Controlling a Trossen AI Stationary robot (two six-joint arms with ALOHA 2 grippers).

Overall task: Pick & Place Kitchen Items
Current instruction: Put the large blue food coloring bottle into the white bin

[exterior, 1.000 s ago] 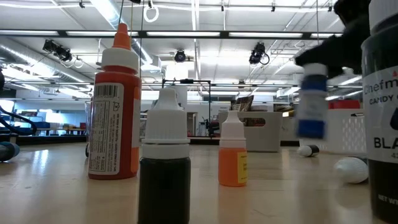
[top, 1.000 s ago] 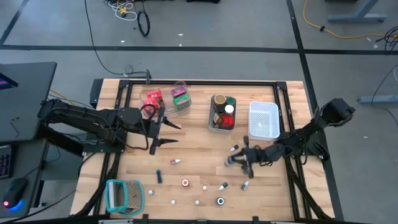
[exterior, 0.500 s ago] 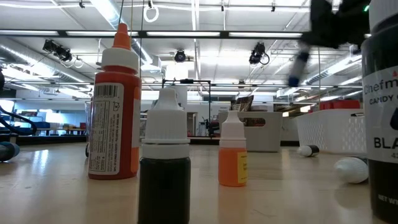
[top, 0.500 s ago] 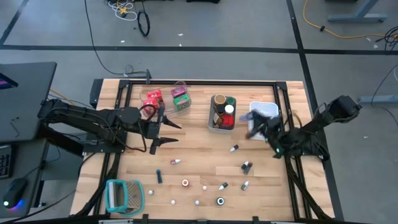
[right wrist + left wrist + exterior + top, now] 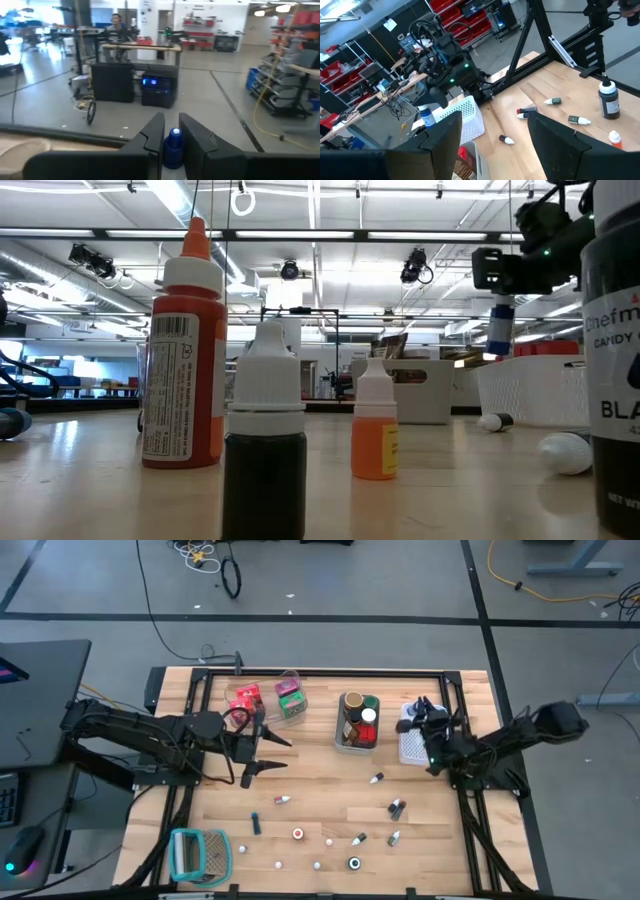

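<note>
Over the white bin (image 5: 422, 736), right pincer (image 5: 428, 727) pinches a blue-capped bottle (image 5: 500, 325) by the cap; thin grip, could slip out and miss.

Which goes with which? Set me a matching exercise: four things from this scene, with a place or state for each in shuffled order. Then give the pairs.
1. blue bottle
2. teal-and-white holder
3. left gripper
4. grey bin

A. open, holding nothing
B. holds jars
C. gripped by the right gripper above the white basket
D. at a corner of the table

Pairs: 1-C, 2-D, 3-A, 4-B
</note>
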